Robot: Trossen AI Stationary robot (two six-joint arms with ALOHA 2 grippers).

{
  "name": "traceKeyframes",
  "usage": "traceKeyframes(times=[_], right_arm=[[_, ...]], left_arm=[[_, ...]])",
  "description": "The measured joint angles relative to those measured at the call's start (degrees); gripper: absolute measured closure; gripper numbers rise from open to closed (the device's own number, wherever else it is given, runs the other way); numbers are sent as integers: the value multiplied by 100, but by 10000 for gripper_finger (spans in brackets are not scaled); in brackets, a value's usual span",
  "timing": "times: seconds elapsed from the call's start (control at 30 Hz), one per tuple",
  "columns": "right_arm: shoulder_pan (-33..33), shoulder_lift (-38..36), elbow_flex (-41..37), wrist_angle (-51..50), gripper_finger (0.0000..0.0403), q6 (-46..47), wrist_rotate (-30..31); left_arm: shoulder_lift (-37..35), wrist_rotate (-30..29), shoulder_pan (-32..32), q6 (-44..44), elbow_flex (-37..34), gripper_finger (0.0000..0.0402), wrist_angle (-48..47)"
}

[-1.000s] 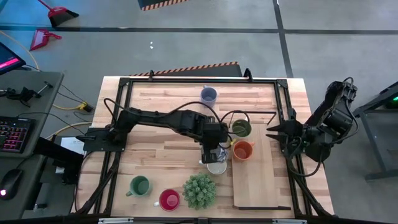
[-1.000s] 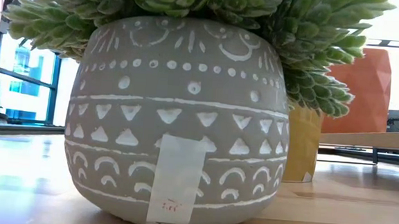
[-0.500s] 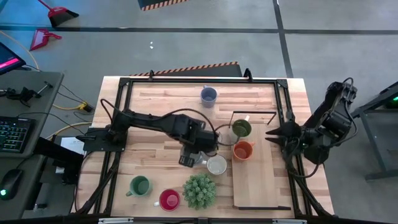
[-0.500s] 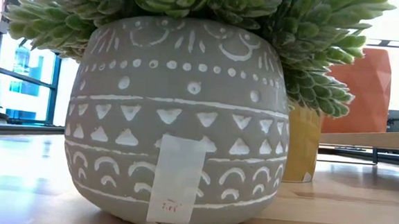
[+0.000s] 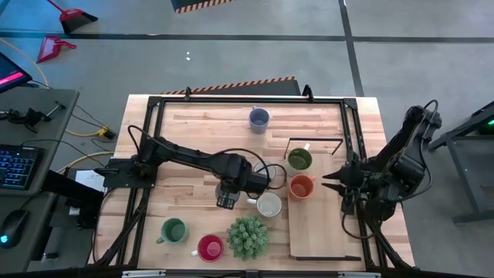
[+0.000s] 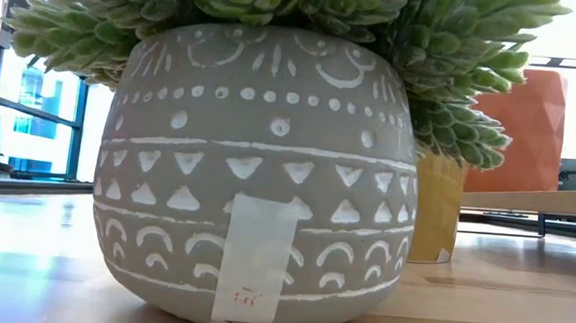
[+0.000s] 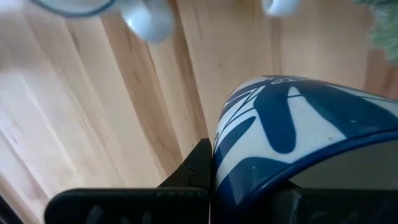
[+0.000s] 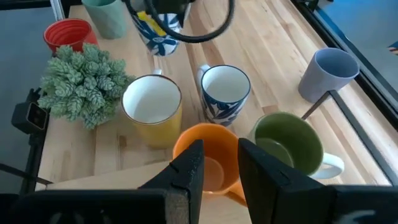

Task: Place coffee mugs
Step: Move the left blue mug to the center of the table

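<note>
1. Two mugs already sit on the board [image 5: 324,224]: olive mug [image 5: 299,159], orange mug [image 5: 301,186].
2. Left gripper [image 5: 226,197] pinches a blue-patterned mug [image 8: 155,28] mid-table; next, lower it onto the table.
3. Right gripper [image 8: 214,165] hangs part-spread, empty.

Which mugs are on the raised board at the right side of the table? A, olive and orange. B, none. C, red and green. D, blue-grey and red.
A: in the high view the olive mug and orange mug sit on the board.
</note>
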Motion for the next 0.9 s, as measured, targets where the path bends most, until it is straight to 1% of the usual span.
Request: traceKeyframes(times=[0.1,0.23,0.37,0.53,0.8,0.9], right_arm=[[0,48,0,75,322,0,19],[0,60,0,93,322,0,56],[0,60,0,138,322,0,61],[0,62,0,292,322,-9,129],[0,60,0,545,322,-305,286],[0,60,0,610,322,-351,320]], left_arm=[[-143,-9,-20,-139,-353,392,277],[-405,48,-70,-293,-917,392,888],[-645,46,-118,-422,-1460,392,1094],[-883,204,-160,-529,-2269,392,1924],[-894,227,-177,-545,-2750,392,2461],[-892,230,-177,-561,-2906,392,2842]])
